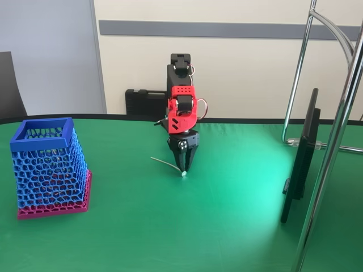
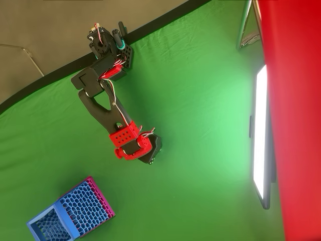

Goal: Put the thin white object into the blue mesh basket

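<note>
The red and black arm reaches down over the green surface, its claw pointing straight down, tips at or just above the cloth. The fingers are drawn in close at the tips, and the knobbed end of the white strip sits right between them, so the claw seems pinched on it, though I can't be certain. The rest of the strip trails off to the left in the fixed view. The basket stands upright well off to the left of the arm; from overhead it sits near the bottom-left corner
</note>
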